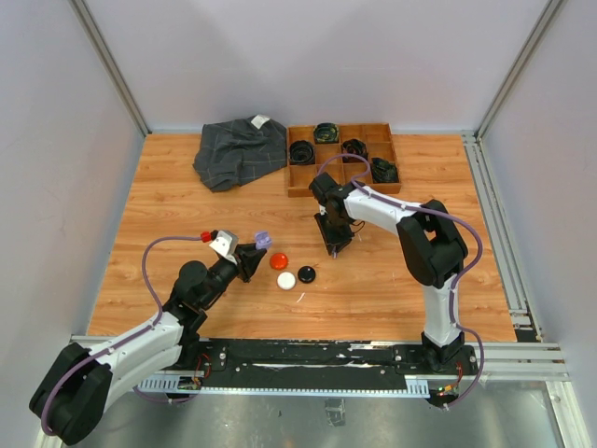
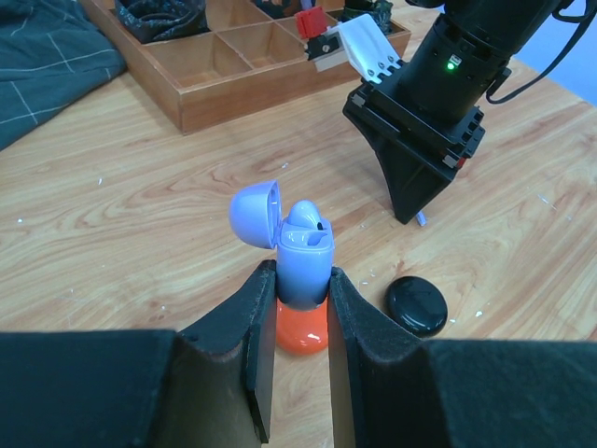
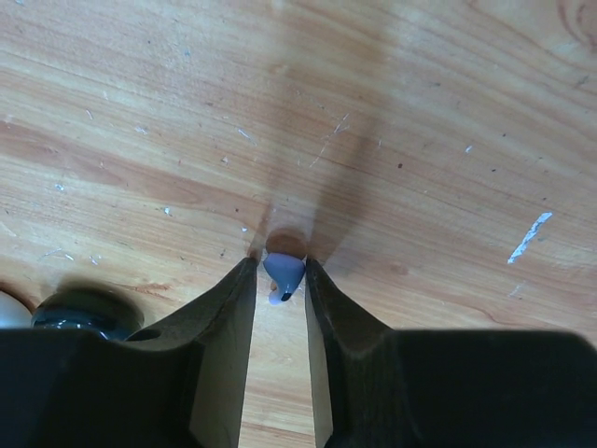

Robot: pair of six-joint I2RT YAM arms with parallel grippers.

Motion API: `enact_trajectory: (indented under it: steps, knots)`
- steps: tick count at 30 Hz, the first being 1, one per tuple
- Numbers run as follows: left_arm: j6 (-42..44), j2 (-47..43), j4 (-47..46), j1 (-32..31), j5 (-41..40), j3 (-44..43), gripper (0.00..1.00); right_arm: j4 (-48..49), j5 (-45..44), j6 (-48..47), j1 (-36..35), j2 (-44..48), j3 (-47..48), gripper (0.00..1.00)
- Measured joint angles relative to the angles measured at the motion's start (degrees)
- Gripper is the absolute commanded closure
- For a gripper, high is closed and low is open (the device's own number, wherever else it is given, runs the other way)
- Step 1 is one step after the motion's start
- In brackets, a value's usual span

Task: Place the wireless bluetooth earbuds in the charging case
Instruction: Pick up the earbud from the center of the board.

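**Charging case.** The left claw [image 2: 298,273] is clamping the lilac charging case [image 2: 303,259] by its lower body, one finger on each side. The case is standing with its long axis in line with the fingers, its mouth pointing away from the claw and toward the far right of the counter [image 3: 420,140]. Its rounded lid [image 2: 254,213] is hanging open to the left on its hinge. A seated earbud [image 2: 306,216], glossy lilac with a dark mark, is showing above the rim. The case is hovering just to the far left of an orange-red puck [image 2: 300,334], left of a black puck [image 2: 416,306] and far of a white puck [image 1: 286,279].

**Loose earbud.** To the right of the case, the right claw [image 3: 280,263] is pointing down at the counter. Its fingers [image 3: 219,327] are standing narrowly apart around a loose earbud [image 3: 284,271]. This piece is tiny and pale lilac. Its rounded head is lying at the fingertips, and its short, dark-tipped stem is pointing back along the slot between them. Whether the claw is already pinching it cannot be told.
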State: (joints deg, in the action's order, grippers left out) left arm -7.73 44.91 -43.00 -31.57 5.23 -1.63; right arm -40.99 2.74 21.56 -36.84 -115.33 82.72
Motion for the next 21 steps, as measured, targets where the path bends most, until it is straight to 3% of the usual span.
enact_trajectory:
  steps: [21]
  knots:
    - [0.1,2.1,-2.7,0.0,4.2,-0.3,1.00,3.7,-2.9,-0.9,-0.1,2.0,-1.8,0.84]
